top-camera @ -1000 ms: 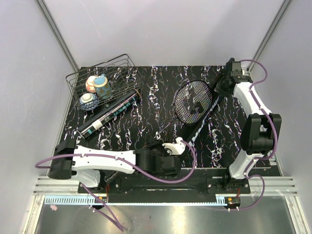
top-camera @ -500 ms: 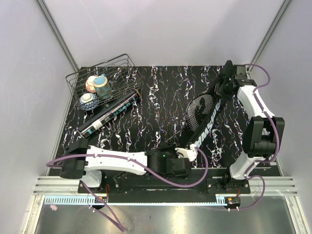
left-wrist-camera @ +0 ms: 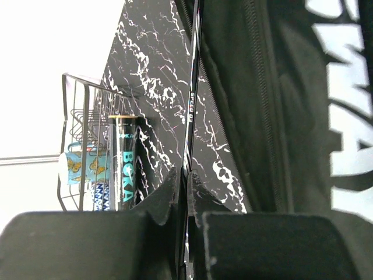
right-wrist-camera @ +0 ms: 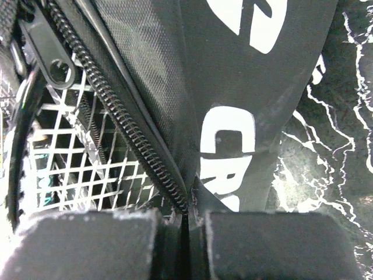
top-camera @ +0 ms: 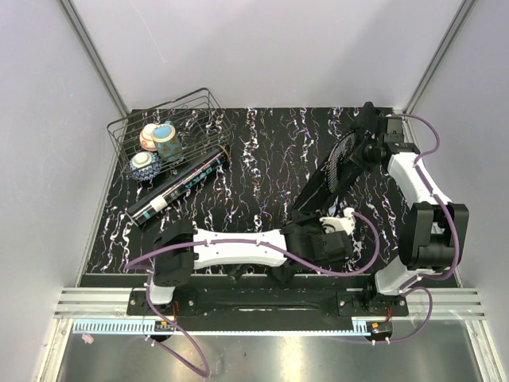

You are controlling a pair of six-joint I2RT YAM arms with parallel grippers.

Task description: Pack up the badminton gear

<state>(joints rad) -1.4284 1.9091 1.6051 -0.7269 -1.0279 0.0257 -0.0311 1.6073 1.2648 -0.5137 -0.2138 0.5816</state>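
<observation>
From the top camera, the left arm lies along the near side of the table (top-camera: 254,159); the left gripper (top-camera: 340,223) sits at the near end of the black bag (top-camera: 322,191), and its fingertips are lost against the dark fabric there. The bag rises tilted off the table toward the right gripper (top-camera: 362,150) at its far end, where the grip is just as hard to read. The strung head of a racket (top-camera: 343,153) shows at the bag's upper part; whether a second one lies behind it cannot be told. At far left the wire basket (top-camera: 159,105) holds three patterned bowls (top-camera: 165,139); the long black tube (top-camera: 179,187) lies on the table, its far end at the basket, touching or just beside it.

The left wrist camera settles the first grip: the left gripper (left-wrist-camera: 185,175) is pinched together on the thin shaft of the racket (left-wrist-camera: 190,105); the bag (left-wrist-camera: 280,116) hangs just beside it, its white lettering cut off at the right edge. Beyond, the tube (left-wrist-camera: 123,163) shows teal lettering beside the basket (left-wrist-camera: 87,116); two of the bowls (left-wrist-camera: 76,166) are glimpsed through the wires.

The right wrist camera shows the right gripper (right-wrist-camera: 189,201) clamped on the edge of the bag (right-wrist-camera: 256,87) right at its zipper (right-wrist-camera: 134,140); the zipper stands open, its zipper pull (right-wrist-camera: 49,58) at upper left, and the white strings of the racket (right-wrist-camera: 70,163) lie inside the bag. The lettering reads "CR" before the fingers hide the rest.
</observation>
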